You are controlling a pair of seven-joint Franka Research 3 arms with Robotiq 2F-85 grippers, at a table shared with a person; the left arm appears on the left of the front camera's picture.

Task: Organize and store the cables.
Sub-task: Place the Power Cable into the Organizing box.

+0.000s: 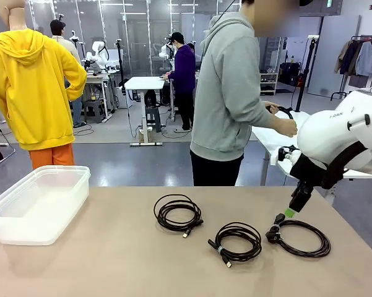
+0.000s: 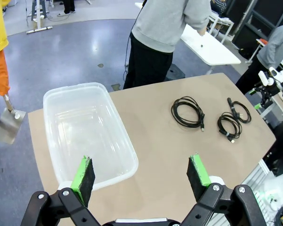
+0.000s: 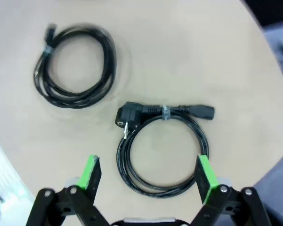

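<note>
— Black power cord (image 3: 165, 112), thick and wound in a round coil, is lying at the lower right of the front view on the tan bench (image 1: 99, 266). Is that the one being approached?
— It is looking so. The right claw (image 3: 147, 165) is hanging directly over it with its green pads spread wide, pinching nothing.
— How is it likely handling?
— Light and floppy, I am guessing, though the moulded plugs are looking stiff. A small tie is binding the strands between the two plugs, so that bundled stretch is seeming the safest hold; a single loop could be slipping free and unwinding.
— And the others?
— The thin black tied cable coil (image 1: 257, 238) is lying at the lower middle, and the thin black loose cable coil (image 1: 161, 213) is sitting just left of it. Both are well apart from the clear plastic tub (image 1: 43, 216) at the left edge. The left claw (image 2: 140, 162) is hovering high over the tub's end of the bench, likewise spread and empty.
— The surroundings?
— The bench is looking smooth and matte, so coils may be sliding easily. Beyond it a person in a grey hoodie (image 1: 229, 93) is standing on a glossy grey floor (image 1: 124, 164) among white tables (image 1: 145, 82).
</note>
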